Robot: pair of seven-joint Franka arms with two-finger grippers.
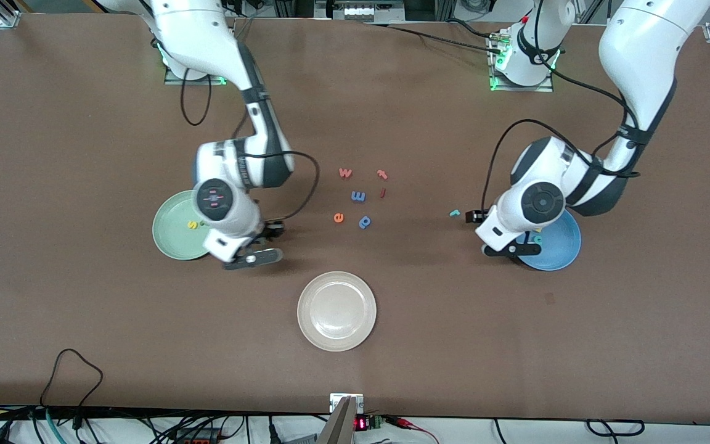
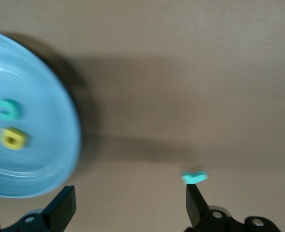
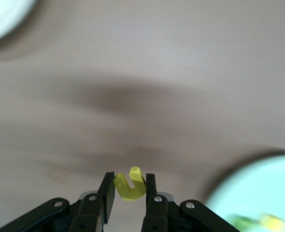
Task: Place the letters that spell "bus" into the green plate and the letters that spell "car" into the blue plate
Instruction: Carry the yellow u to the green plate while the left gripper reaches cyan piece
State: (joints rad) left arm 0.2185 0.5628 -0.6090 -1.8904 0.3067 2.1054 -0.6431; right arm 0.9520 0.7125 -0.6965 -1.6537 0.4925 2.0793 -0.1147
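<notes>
Right gripper (image 3: 127, 191) pinches the yellow u (image 3: 129, 186) beside the green plate (image 1: 173, 237): carry it over the rim before letting go. Left gripper (image 2: 130, 208) gapes empty.

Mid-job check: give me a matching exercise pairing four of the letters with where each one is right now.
Letters:
1. yellow u
2. yellow s
3. teal c
4. teal r

Places:
A. on the bare table beside the blue plate
B. pinched in the right gripper
C. lying in the blue plate
D. lying in the green plate

Pairs: 1-B, 2-D, 3-C, 4-A
</notes>
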